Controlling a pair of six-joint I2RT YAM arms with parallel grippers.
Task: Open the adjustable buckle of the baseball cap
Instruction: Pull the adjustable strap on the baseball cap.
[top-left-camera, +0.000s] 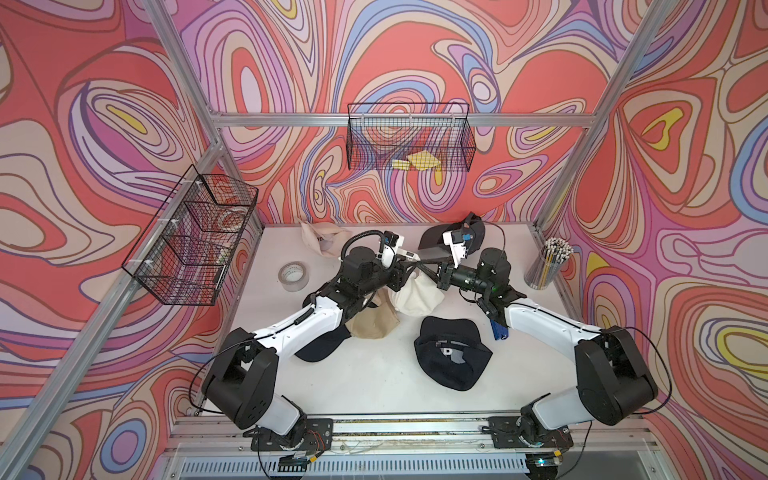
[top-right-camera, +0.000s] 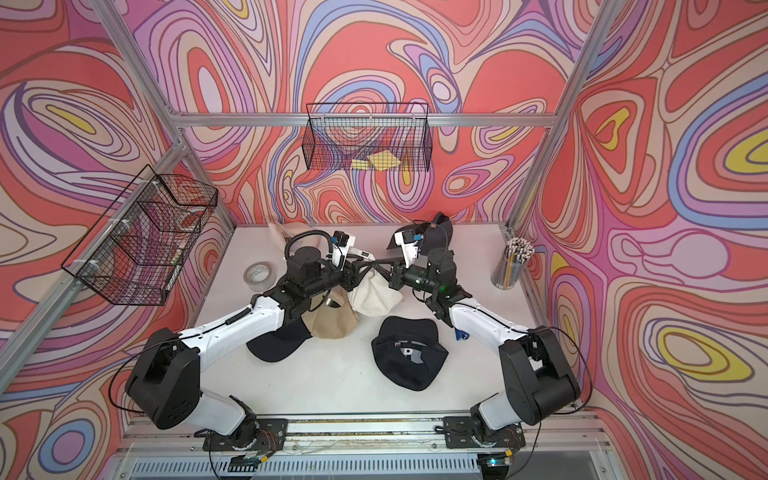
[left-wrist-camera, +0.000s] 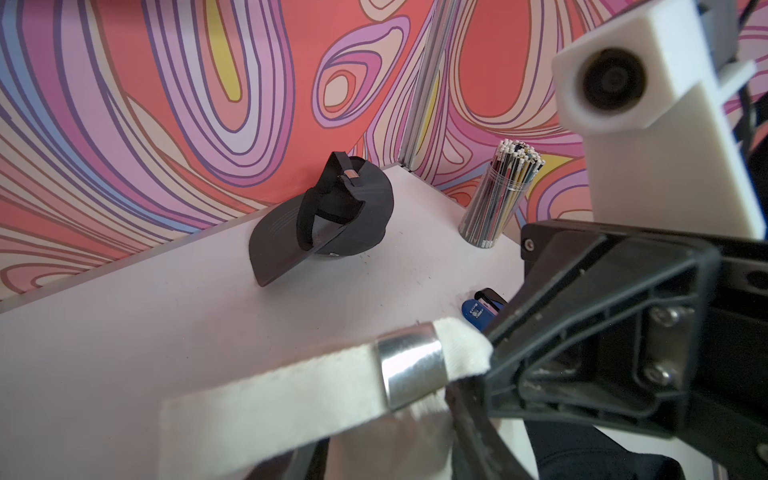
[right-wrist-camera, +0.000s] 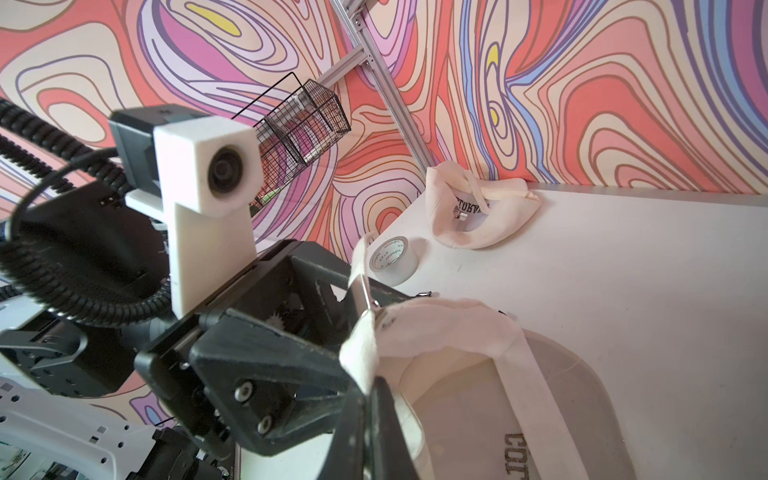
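Note:
The cream baseball cap (top-left-camera: 419, 297) hangs between both grippers at the middle of the table. Its silver adjustable buckle (left-wrist-camera: 411, 361) sits on the cream strap (left-wrist-camera: 270, 399), and the buckle (right-wrist-camera: 365, 291) also shows edge-on in the right wrist view. My right gripper (right-wrist-camera: 370, 386) is shut on the strap just past the buckle. My left gripper (right-wrist-camera: 357, 324) has a finger on each side of the strap at the buckle, partly closed. Whether they press on it is hidden. In both top views the left gripper (top-left-camera: 413, 266) meets the right gripper (top-left-camera: 428, 266) tip to tip.
A black cap (top-left-camera: 473, 237) lies at the back right and a navy cap (top-left-camera: 451, 353) in front. A tan cap (top-left-camera: 372, 320) and another cream cap (top-left-camera: 320, 237) lie to the left. A tape roll (top-left-camera: 293, 276), a pencil cup (top-left-camera: 546, 266) and wire baskets (top-left-camera: 409, 137) are around.

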